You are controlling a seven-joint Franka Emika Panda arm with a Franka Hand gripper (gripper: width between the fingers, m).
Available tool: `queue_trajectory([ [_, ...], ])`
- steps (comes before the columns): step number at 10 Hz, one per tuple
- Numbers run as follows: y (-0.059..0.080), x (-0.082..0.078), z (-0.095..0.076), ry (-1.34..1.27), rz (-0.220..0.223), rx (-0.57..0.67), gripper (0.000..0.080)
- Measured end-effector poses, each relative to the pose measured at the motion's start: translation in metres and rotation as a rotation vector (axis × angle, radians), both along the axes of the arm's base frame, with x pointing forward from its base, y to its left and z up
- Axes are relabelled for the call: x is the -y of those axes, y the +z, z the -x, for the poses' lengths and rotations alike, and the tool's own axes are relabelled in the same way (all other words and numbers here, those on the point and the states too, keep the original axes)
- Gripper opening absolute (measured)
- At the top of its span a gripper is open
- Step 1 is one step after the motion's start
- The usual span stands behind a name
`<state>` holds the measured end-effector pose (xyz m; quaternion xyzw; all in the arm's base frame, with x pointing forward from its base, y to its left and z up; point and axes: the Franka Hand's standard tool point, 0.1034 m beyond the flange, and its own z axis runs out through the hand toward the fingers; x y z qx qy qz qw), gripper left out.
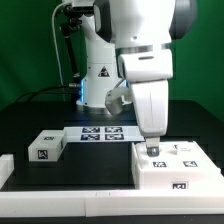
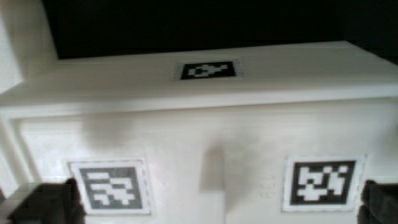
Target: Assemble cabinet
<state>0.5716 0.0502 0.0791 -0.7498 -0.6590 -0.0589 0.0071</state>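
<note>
Tool (image 1: pixel 152 150) over cabinet body (image 1: pixel 182 172); black table (image 1: pixel 90 166) (green backdrop (image 1: pixel 25 50)).

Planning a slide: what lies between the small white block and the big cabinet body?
The marker board lies flat between small white block and cabinet body, per the exterior view.

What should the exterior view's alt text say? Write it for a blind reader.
The arm's gripper hangs at the top of the large white cabinet body; a smaller tagged block lies apart at the exterior view's left.
</note>
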Motion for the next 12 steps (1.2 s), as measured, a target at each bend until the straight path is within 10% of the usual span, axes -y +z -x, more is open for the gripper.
queue_trajectory([
  [4, 0.02, 0.002, 0.034, -0.129, 0.005, 0.054, 0.0797],
  [12, 0.011, -0.001, 0.057, -0.499, -0.054, 0.034, 0.0797],
])
